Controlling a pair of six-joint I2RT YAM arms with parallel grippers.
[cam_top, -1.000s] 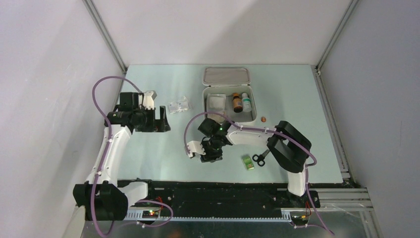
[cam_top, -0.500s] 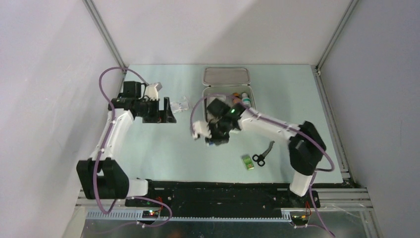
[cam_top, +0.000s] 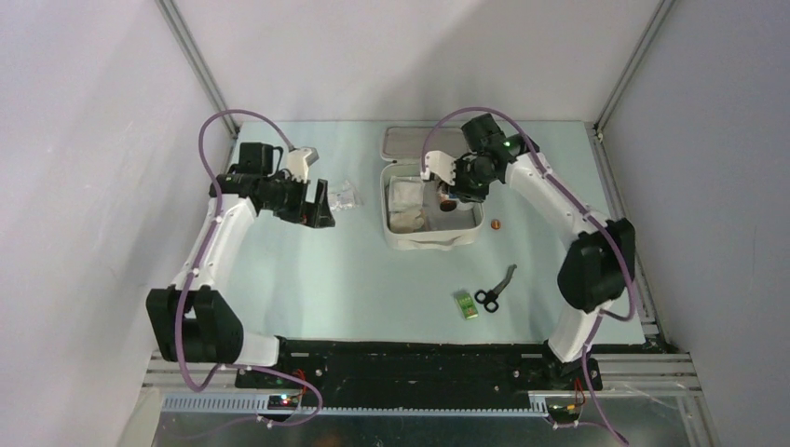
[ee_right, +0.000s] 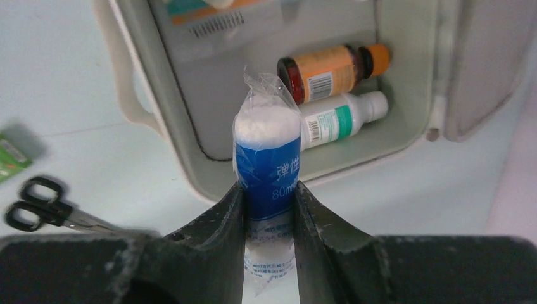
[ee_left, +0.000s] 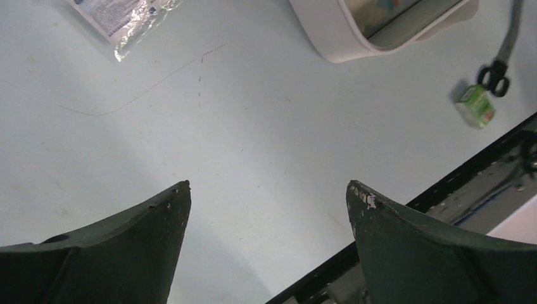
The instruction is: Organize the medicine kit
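The medicine kit lies open at the table's far middle, its lid folded back. An amber bottle and a white bottle with a green label lie inside, with flat packets on the left side. My right gripper hovers over the kit's right part, shut on a blue-and-white wrapped bandage roll. In the right wrist view the gripper shows above the kit's rim. My left gripper is open and empty, just left of a clear plastic packet.
Black-handled scissors and a small green box lie near the front, right of centre. A small brown item lies right of the kit. The left wrist view shows the packet, kit wall, scissors and green box.
My right arm has swung from the table's near centre back to above the open kit, carrying the bandage roll. My left gripper has moved farther back and right, toward the clear packet.
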